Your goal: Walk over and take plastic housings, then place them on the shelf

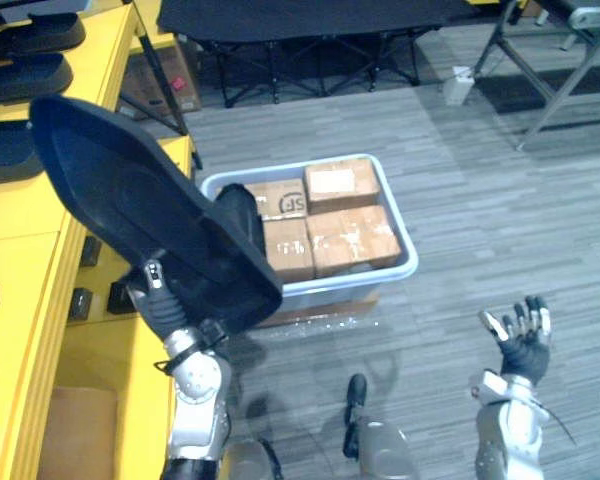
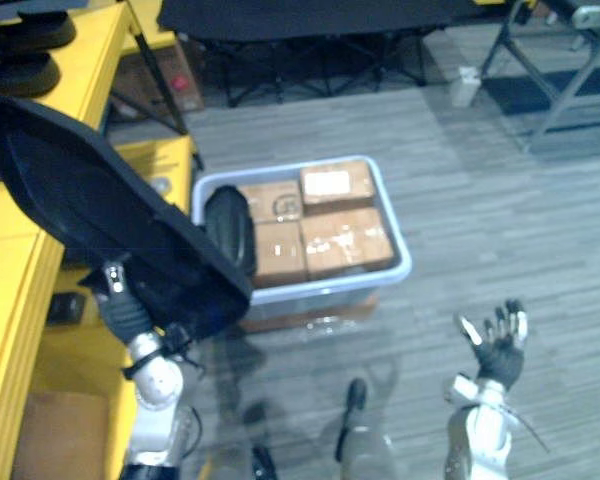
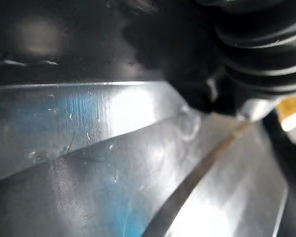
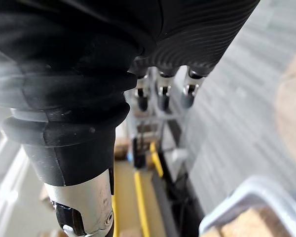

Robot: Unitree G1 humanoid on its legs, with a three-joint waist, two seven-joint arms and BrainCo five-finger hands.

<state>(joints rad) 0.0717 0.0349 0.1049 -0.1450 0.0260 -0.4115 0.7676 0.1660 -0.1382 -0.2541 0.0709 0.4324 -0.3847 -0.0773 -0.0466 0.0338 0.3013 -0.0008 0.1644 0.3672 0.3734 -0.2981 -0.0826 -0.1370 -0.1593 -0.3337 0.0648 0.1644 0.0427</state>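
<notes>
A yellow shelf point(image 1: 5, 215) runs down the left side, smooth and flat-topped, with a row of dark housings point(image 1: 25, 72) at its far left corner. Over the shelf's right edge the left hand point(image 1: 158, 305) holds a plastic housing point(image 1: 150, 215) up in the air: a broad, shallow, dark shell with a rounded outline. The thumb lies curled on its near face at the lower rim, and the fingers are hidden behind it. The left wrist view adds the shell's finish from very close: glossy and faintly scratched, with long raised ribs running across it.

Just to the right, on the grey plank-patterned floor point(image 1: 480, 200), stands a pale translucent bin point(image 1: 330, 293) with rounded corners. A second dark housing point(image 1: 242, 222) stands on edge at the bin's left end. The right eye view shows more of its curved back than the left eye view, where the held shell covers part of it. Taped brown cardboard boxes point(image 1: 352, 240) fill the rest of the bin.

At the lower right the right hand point(image 1: 525, 345) is raised with its palm facing left and fingers spread, holding nothing. The right wrist view shows these fingers point(image 4: 163, 96) straight in a row, with a corner of the bin beyond.
</notes>
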